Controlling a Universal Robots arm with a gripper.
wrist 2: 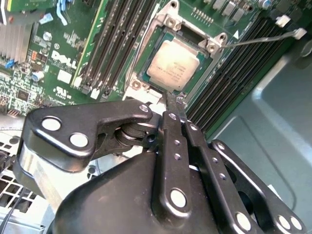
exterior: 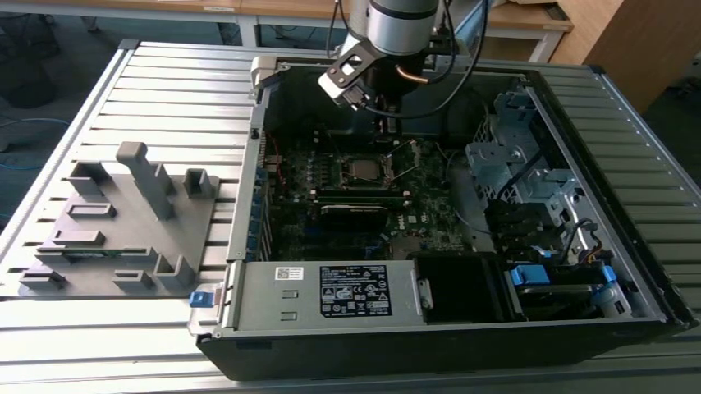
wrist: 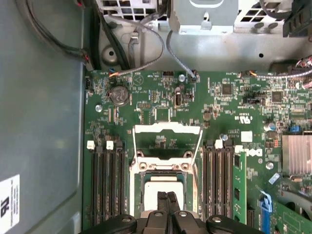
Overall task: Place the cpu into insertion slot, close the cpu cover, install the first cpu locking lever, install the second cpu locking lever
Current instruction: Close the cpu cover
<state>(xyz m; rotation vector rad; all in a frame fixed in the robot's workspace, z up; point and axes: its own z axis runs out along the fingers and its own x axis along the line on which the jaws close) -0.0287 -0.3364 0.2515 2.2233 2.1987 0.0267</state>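
The cpu [wrist 2: 173, 66] lies flat with its silvery face up inside the insertion slot [wrist: 141, 190] on the green motherboard; in the exterior view the cpu [exterior: 362, 170] sits mid-case. The cpu cover [wrist: 167, 128] stands flipped open past the slot, and the board shows through its cut-out. A thin wire locking lever [wrist 2: 263, 36] is swung out beside the socket. My gripper [wrist 2: 174, 99] hovers just over the cpu's near edge, shut, with nothing between its fingers; in the first wrist view the gripper [wrist: 168, 197] is above the chip. The arm [exterior: 400, 25] reaches in from the case's far side.
Long black memory slots [wrist: 105, 180] flank the socket on both sides. Cables [wrist: 146, 53] and a metal drive cage [exterior: 515, 156] lie near the board. A heatsink [wrist: 296, 153] sits by the board's edge. A grey fixture [exterior: 121, 222] stands on the table at the exterior view's left.
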